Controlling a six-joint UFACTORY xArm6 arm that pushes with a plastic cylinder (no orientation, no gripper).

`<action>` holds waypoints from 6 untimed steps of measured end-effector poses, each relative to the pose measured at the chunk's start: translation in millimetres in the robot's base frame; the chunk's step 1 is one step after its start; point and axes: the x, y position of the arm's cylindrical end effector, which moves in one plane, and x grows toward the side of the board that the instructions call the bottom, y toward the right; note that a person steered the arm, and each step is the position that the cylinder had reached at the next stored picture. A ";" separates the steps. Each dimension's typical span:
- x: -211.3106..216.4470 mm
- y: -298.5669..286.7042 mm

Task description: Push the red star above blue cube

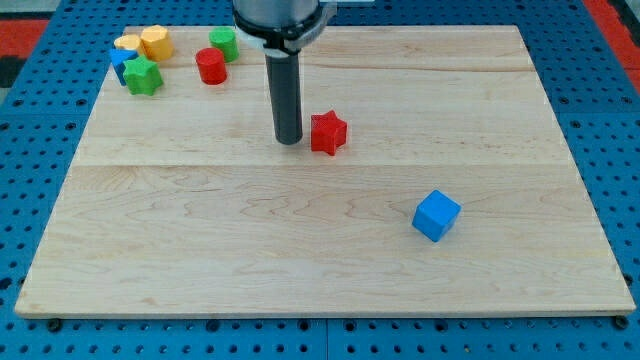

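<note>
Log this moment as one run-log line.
tip: my tip just left of small red star block | target: blue cube block lower right | status: star not yet above cube

The red star [328, 132] is a small, chunky block with blunt points, lying flat on the pale wooden bench [200, 240] a little above the middle of the view, with its top face a brighter red than its shaded sides. The blue cube [436, 216] sits upright on the same bench, turned so that one corner faces the view's bottom, its top face lighter blue than its two visible sides. The cube lies well apart from the star, lower in the view and to the view's right of it.
</note>
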 end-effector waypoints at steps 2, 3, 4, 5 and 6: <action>-27.6 6.5; -23.3 37.3; -10.9 70.1; -3.6 111.1; 22.0 159.8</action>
